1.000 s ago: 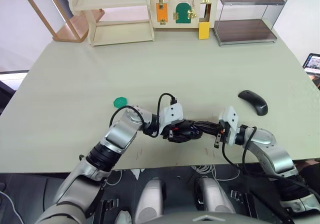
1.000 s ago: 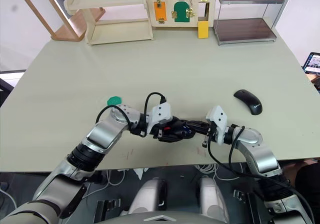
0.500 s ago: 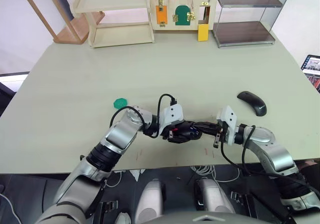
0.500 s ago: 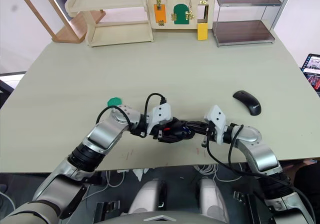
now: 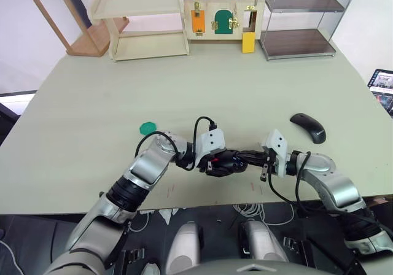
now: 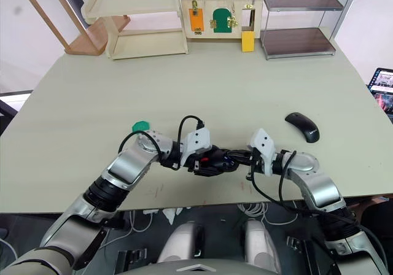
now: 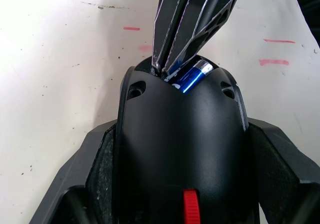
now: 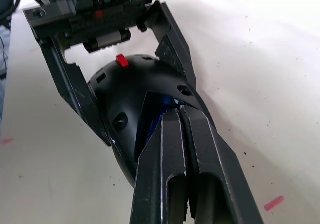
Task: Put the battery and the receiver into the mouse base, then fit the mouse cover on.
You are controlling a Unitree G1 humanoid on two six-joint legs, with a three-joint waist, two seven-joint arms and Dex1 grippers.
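Low in the centre of the frame, near the front edge of the pale worktop (image 5: 92,121), the left pincer (image 5: 216,162) clamps the black mouse base (image 7: 182,149) between its two fingers. The right pincer (image 8: 175,116) reaches in from the right, fingers pressed together, tips at the base's open compartment, where the blue battery (image 7: 191,77) lies. The mouse cover (image 5: 308,127) rests apart at centre right. A green disc (image 5: 147,127) sits left of centre.
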